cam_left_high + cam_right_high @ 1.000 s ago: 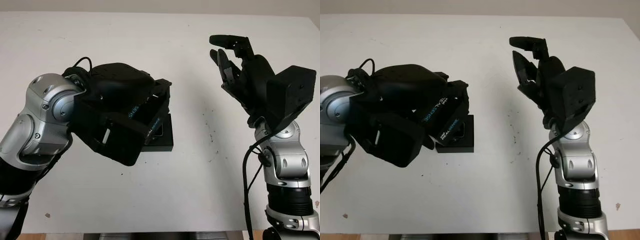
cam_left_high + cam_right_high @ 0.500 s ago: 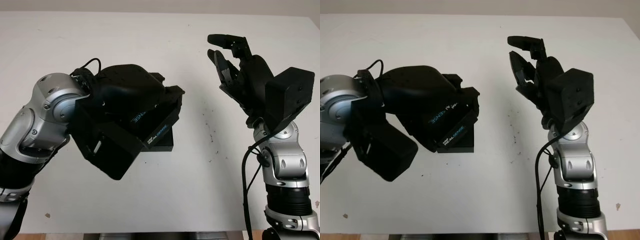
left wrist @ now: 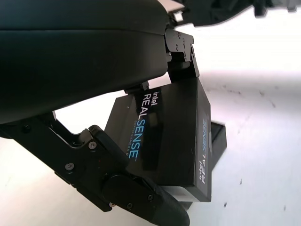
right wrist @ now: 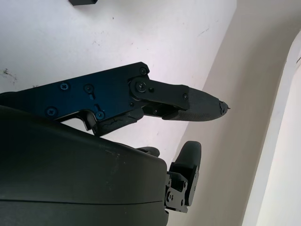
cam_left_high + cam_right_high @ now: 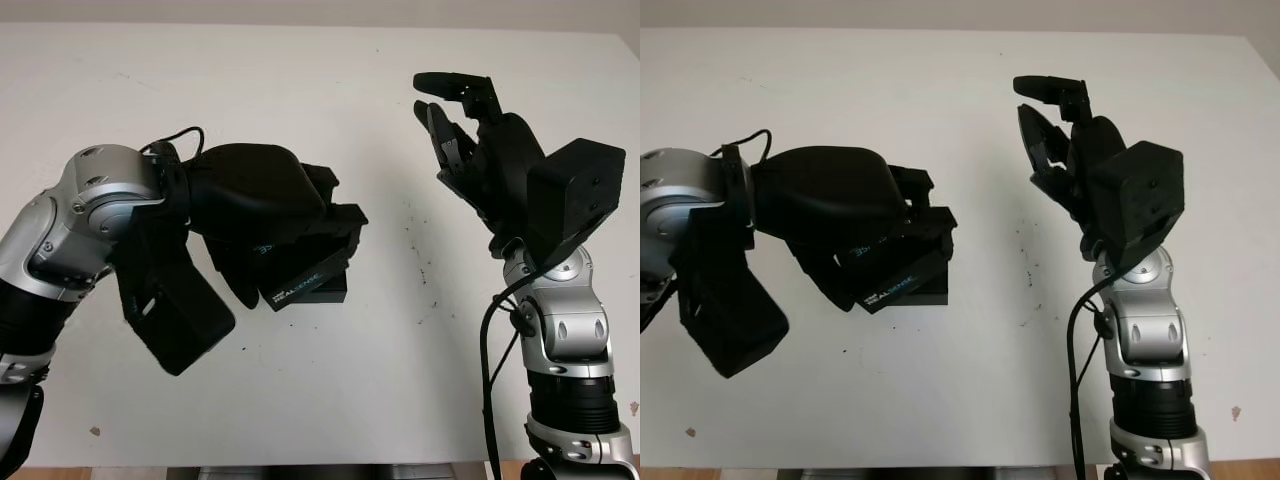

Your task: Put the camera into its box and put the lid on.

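Left hand [image 5: 290, 225] grips the black lid [image 3: 171, 136], the one lettered REALSENSE, fingers clamped on its sides, and holds it tilted just above the box base [image 3: 217, 139] on the white table [image 5: 300, 90]. From the table's middle, lid and base sit at about 9 o'clock. Whether the camera lies inside the base I cannot tell; the lid and hand hide its opening. Right hand [image 5: 470, 140] is raised at about 3 o'clock, well apart from the box, open and holding nothing.

The step in hand looks like seating the lid. To do it well, level the lid first, square its edges with the base's walls, then lower straight down. A tilted descent risks catching one corner and shoving the base sideways. Steadying the base with the free hand would help.
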`<state>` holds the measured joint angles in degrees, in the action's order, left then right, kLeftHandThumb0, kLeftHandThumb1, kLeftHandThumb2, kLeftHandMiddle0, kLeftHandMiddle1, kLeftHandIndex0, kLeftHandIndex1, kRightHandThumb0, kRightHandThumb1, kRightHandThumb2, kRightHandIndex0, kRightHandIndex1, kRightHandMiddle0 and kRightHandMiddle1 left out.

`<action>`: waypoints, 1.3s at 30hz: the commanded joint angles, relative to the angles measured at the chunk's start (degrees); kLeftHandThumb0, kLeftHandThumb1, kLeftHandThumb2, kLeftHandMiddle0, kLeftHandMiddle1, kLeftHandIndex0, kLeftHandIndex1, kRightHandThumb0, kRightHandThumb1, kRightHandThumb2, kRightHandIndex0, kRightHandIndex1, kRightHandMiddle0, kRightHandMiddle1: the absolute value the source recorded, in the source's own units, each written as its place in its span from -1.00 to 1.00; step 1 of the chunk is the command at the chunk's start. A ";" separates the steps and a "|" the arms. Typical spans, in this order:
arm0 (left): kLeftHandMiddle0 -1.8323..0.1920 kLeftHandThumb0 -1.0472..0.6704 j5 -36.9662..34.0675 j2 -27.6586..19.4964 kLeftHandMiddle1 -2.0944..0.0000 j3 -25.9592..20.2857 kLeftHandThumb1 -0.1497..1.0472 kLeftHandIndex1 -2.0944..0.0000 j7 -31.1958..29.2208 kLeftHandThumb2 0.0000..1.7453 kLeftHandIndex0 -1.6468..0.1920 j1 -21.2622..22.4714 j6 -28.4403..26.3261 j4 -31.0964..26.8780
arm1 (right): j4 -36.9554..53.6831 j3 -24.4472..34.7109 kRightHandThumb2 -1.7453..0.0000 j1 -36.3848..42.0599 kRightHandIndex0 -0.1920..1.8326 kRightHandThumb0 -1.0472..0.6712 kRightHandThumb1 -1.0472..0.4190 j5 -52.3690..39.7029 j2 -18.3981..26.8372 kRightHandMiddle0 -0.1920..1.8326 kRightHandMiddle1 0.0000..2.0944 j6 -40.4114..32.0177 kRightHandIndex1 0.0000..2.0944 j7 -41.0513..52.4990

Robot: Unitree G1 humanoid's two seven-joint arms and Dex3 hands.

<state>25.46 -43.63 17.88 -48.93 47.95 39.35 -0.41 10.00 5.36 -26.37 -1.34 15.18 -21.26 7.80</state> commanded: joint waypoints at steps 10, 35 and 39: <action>-0.08 -0.23 2.66 1.11 -1.00 2.24 1.00 -0.99 5.23 -0.70 0.55 7.42 13.94 12.24 | 1.42 -0.02 0.37 1.22 -0.61 -0.53 -1.00 -0.09 0.33 -1.00 0.04 -0.72 -0.86 0.57; -0.15 -0.13 10.46 7.21 -1.00 4.39 1.00 -1.00 24.77 -0.76 0.41 18.80 42.86 31.99 | 2.82 0.29 0.41 2.05 -0.58 -0.55 -1.00 0.68 0.62 -0.95 -0.01 -2.41 -0.86 -0.24; -0.18 -0.11 12.83 7.53 -1.00 5.03 1.00 -1.00 24.22 -0.79 0.36 20.72 43.48 33.16 | 2.75 0.33 0.41 2.30 -0.57 -0.56 -1.00 0.87 1.09 -0.96 -0.01 -2.12 -0.86 -0.03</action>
<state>37.67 -36.01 22.20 -24.61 66.61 82.70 32.75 11.66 5.31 -24.86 -0.65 15.68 -23.45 7.75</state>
